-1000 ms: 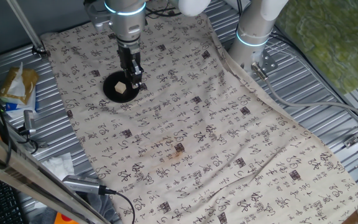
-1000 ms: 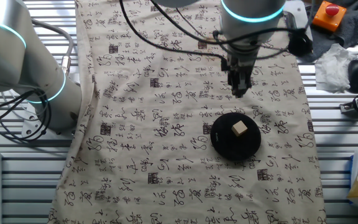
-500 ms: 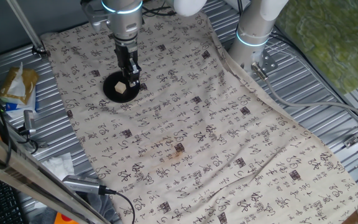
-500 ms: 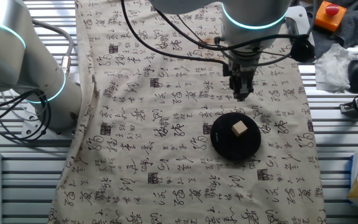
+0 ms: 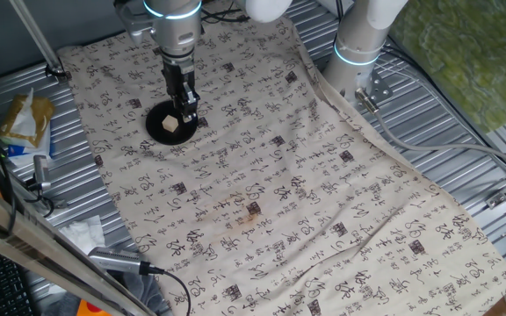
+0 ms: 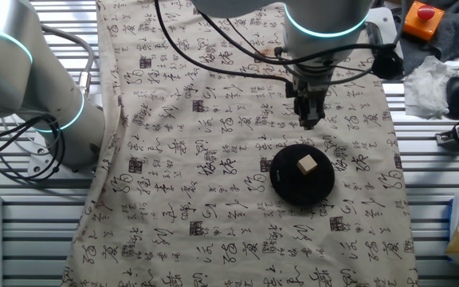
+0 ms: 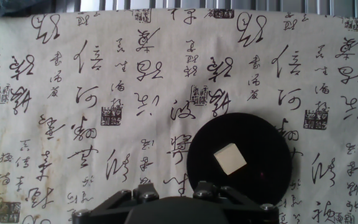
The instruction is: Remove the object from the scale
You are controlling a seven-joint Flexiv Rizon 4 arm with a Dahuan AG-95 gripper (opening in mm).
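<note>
The object, a small light-tan block [image 6: 307, 164], sits near the middle of the scale, a flat round black disc [image 6: 291, 185] on the printed cloth. Both also show in one fixed view, the block [image 5: 173, 125] on the disc [image 5: 157, 119]. My gripper [image 6: 310, 122] hangs above the cloth just beyond the disc's far edge, apart from the block, with its fingers looking close together and empty. In the hand view the block [image 7: 230, 158] lies on the disc [image 7: 263, 140] at lower right. The gripper's dark body shows at the bottom edge; its two fingertips are in view.
The cloth [image 6: 213, 119] covers the table's middle. A second robot arm's base [image 6: 62, 112] stands at the cloth's side. Tissues, a black device and an orange box with a red button [image 6: 425, 20] lie off the cloth's corner. Cables and packets [image 5: 25, 123] lie along the ribbed metal edge.
A second ago the gripper shifted slightly toward the disc's side; over the last half second nothing has visibly moved. The block stays on the disc.
</note>
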